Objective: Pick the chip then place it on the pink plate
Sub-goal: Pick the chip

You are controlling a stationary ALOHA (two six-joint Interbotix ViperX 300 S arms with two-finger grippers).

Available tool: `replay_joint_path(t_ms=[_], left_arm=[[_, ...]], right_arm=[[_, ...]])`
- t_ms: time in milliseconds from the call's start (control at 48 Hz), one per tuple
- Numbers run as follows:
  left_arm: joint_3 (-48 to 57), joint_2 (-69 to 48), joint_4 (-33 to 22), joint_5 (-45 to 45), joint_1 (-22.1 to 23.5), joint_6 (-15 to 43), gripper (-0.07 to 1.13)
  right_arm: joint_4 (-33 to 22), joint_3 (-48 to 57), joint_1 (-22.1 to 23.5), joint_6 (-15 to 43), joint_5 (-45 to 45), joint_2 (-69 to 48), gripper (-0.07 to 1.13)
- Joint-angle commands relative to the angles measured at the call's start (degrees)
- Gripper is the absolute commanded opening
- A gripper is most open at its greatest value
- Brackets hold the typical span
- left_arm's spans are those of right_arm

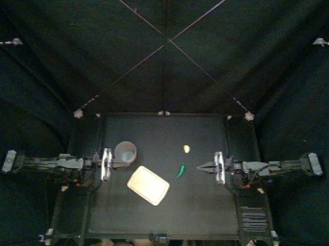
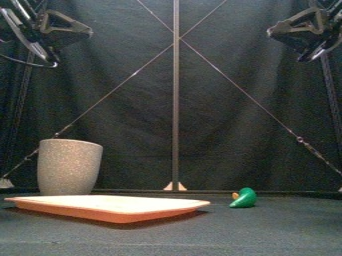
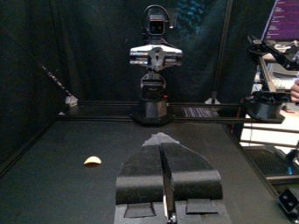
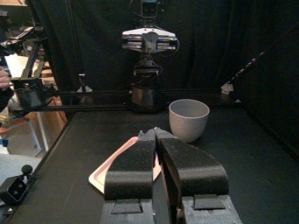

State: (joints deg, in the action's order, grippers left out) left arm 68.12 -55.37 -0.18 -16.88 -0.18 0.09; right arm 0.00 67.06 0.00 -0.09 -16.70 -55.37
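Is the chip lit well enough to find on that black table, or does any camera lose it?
Top view: the chip shows as a small bright spot on the dark table, no glare, apart from the green toy. Left wrist view: it stands out pale, ahead of the left gripper. Front view: only a small piece shows, mostly hidden by the green toy. Right wrist view: not seen.

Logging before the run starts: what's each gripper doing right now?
Left gripper: closed, holding nothing.
Right gripper: closed, holding nothing.
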Motion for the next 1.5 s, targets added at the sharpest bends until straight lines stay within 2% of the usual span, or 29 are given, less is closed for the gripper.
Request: replay_joint_path(t_ms=[21,146,354,500,562,771,792,833,896,1083,1250,1500], left_arm=[[-1.2,0.2,0.0,-0.2,-0.3,0.0,0.01],[-1.1,0.2,0.0,-0.4,-0.7,0.0,0.02],[-0.3,0.2,-0.1,-0.4,-1.3,-0.2,0.02],[-0.1,0.2,-0.4,-0.4,-1.8,-0.3,0.02],[0.0,0.2,-0.5,-0.4,-1.8,-0.3,0.02],[0.1,0.2,-0.7,-0.4,-2.1,-0.1,0.02],[0.1,0.2,-0.6,-0.4,-2.1,-0.1,0.02],[0.3,0.2,-0.6,-0.4,-2.1,-0.2,0.02],[0.4,0.2,-0.7,-0.4,-2.1,-0.2,0.02],[1.6,0.2,-1.2,-0.4,-2.2,-0.4,0.02],[2.5,0.2,-2.8,-0.4,-2.2,-0.2,0.02],[2.4,0.1,-3.2,-0.5,-2.2,-0.3,0.02]], right_arm=[[0.2,-0.5,1.8,0.4,-0.7,1.7,0.02],[2.0,-1.3,5.4,1.7,-1.2,5.1,0.03],[14.2,-1.9,15.1,6.1,-1.8,13.6,0.05],[18.3,-0.7,20.0,8.4,-1.8,18.5,0.15],[19.2,-0.1,21.0,9.8,-1.7,20.1,0.25],[24.3,0.4,22.4,21.2,-0.4,25.4,0.83],[24.3,0.4,22.5,21.7,-0.3,25.8,0.85],[24.2,0.2,23.1,24.3,0.6,27.5,0.97],[23.6,-0.2,23.3,26.8,1.3,30.1,1.05],[21.4,-3.5,23.5,31.4,1.5,40.8,1.05],[20.6,-7.6,26.0,31.4,1.5,47.5,1.05],[17.8,-10.8,28.6,31.6,3.1,51.0,1.05]])
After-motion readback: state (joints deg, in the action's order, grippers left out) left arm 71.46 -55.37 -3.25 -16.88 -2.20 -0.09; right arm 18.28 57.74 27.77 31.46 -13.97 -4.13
